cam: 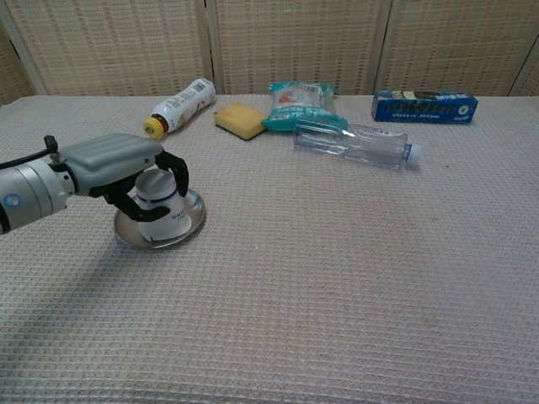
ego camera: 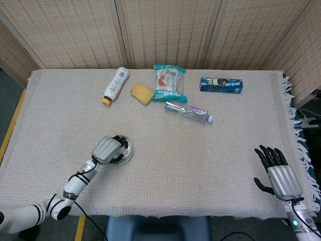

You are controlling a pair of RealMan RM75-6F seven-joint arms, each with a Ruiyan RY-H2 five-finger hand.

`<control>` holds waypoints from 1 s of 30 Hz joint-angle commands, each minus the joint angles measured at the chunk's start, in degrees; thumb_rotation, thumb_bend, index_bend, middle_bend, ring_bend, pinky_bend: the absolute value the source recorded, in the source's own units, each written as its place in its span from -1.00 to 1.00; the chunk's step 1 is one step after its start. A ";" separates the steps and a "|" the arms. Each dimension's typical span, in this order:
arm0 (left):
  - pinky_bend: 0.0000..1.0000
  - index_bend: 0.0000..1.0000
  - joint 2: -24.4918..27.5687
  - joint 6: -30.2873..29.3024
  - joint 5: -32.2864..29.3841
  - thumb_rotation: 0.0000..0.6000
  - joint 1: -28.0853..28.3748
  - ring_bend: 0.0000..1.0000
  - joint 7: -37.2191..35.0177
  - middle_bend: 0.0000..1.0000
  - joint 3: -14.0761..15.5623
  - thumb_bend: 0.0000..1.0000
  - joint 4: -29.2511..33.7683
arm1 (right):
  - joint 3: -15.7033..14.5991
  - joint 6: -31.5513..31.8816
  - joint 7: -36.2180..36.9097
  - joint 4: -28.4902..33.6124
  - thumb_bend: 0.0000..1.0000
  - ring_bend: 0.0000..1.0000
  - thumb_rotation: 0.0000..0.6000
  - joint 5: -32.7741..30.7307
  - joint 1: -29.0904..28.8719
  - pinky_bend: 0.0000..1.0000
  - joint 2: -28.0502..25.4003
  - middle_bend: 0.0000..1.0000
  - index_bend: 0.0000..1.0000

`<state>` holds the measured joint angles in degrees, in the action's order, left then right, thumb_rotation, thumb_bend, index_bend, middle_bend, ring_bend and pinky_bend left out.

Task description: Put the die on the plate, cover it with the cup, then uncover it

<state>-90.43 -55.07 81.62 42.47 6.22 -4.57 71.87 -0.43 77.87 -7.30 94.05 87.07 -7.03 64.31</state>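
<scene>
A white cup (cam: 160,208) stands upside down on a round metal plate (cam: 190,221) at the front left of the table. My left hand (cam: 112,162) reaches over the cup from the left and grips it with curled fingers. In the head view the left hand (ego camera: 107,149) hides most of the cup, and the plate (ego camera: 129,150) shows only at its right rim. The die is not visible in either view. My right hand (ego camera: 277,171) hovers at the front right table edge, fingers spread and holding nothing.
Along the back of the table lie a white bottle (ego camera: 115,85), a yellow sponge (ego camera: 142,93), a teal snack bag (ego camera: 169,82), a clear plastic bottle (ego camera: 187,111) and a blue box (ego camera: 221,84). A fringed cloth edge (ego camera: 296,130) runs down the right side.
</scene>
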 commanded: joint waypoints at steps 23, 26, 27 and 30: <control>0.33 -0.14 7.01 -5.34 0.33 1.00 -3.57 -0.29 2.94 -0.05 0.93 -0.11 8.26 | 0.06 0.42 -0.25 0.35 -0.57 -1.00 0.75 -0.07 0.27 -1.00 -0.21 -1.00 -1.00; 0.33 -0.15 9.72 -8.06 -0.50 1.00 -6.42 -0.29 4.85 -0.05 1.94 -0.12 10.30 | 0.00 0.74 -0.07 0.41 -0.57 -1.00 0.75 0.25 0.39 -1.00 -0.33 -1.00 -1.00; 0.33 -0.16 10.57 -9.42 -0.58 1.00 -7.83 -0.28 5.01 -0.05 2.59 -0.12 10.96 | -0.03 0.86 -0.02 0.45 -0.57 -1.00 0.75 0.40 0.43 -1.00 -0.36 -1.00 -1.00; 0.33 -0.16 11.92 -11.33 -0.98 1.00 -10.81 -0.28 4.08 -0.06 4.24 -0.13 11.08 | -0.14 0.96 -0.03 0.50 -0.57 -1.00 0.76 0.74 0.45 -1.00 -0.35 -1.00 -1.00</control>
<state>-79.70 -64.85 81.07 33.59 10.48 -1.65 82.39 -0.55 78.82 -7.32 94.54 87.78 -6.59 63.95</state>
